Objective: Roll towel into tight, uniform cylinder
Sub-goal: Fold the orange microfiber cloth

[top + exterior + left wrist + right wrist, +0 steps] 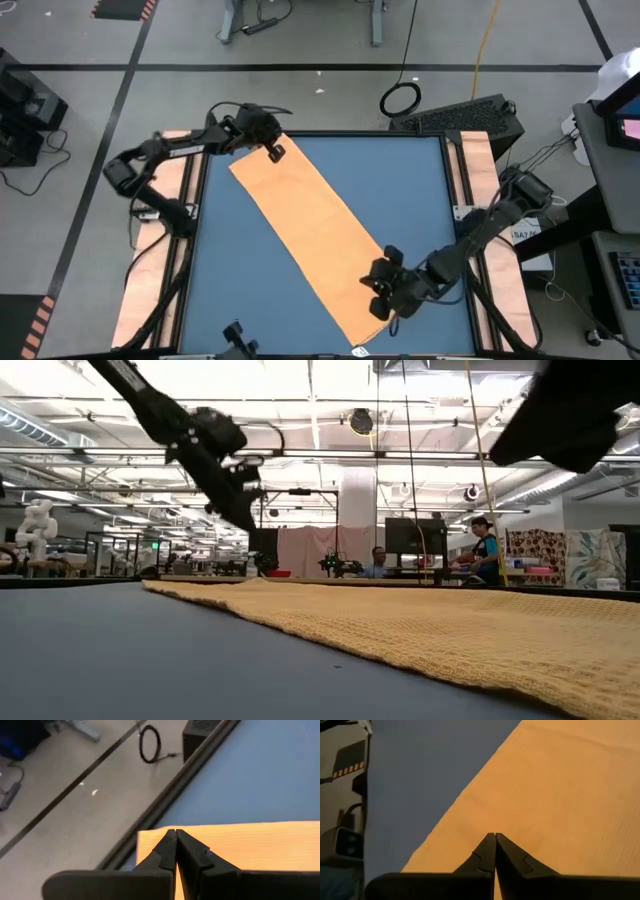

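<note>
We see the towel [318,243] lying flat and unrolled on the blue table [420,190], a long strip running on a diagonal from the upper left of the high view down to the lower right. No turn of a roll has been started at either end, so we judge the rolling itself to be still ahead, with the towel already folded lengthwise into a strip. The left gripper [274,152] sits at the strip's upper-left end, over its far corner; in its wrist view the fingers [167,851] are pressed together with nothing between them, and the cloth's edge lies just beyond the tips. The right gripper [383,300] is over the lower-right end, near the strip's right edge, its fingers [487,851] likewise closed on nothing, with the weave spread below. The low view shows the left gripper raised clear of the cloth; the right one is clear of it too. Next, we think one short end must be chosen, the jaws parted and brought down to catch that edge, then the edge folded over evenly across its width so the first turn is tight and square to the long sides.
</note>
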